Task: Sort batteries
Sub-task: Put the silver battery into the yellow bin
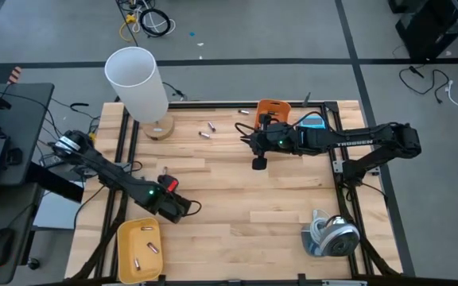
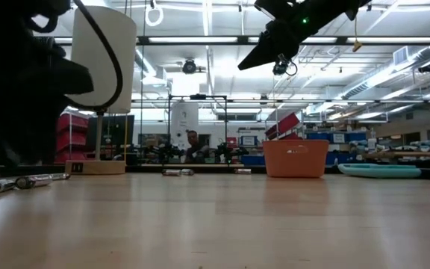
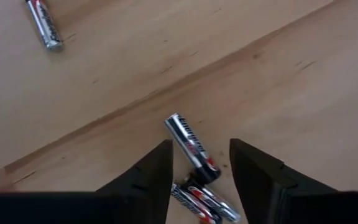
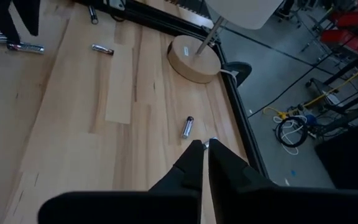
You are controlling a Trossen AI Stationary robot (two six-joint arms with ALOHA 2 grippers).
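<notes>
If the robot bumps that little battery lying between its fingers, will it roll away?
Probably. The battery is a smooth round cylinder lying on its side on flat wood, so a sideways nudge would likely roll it. It looks shiny, so it may slip in the open left gripper.

Left gripper (image 3: 201, 171) spread low; right gripper (image 4: 205, 149) closed.

Dark jointed arms, green indicator lights, white lettering on right arm (image 1: 364, 143).
</notes>
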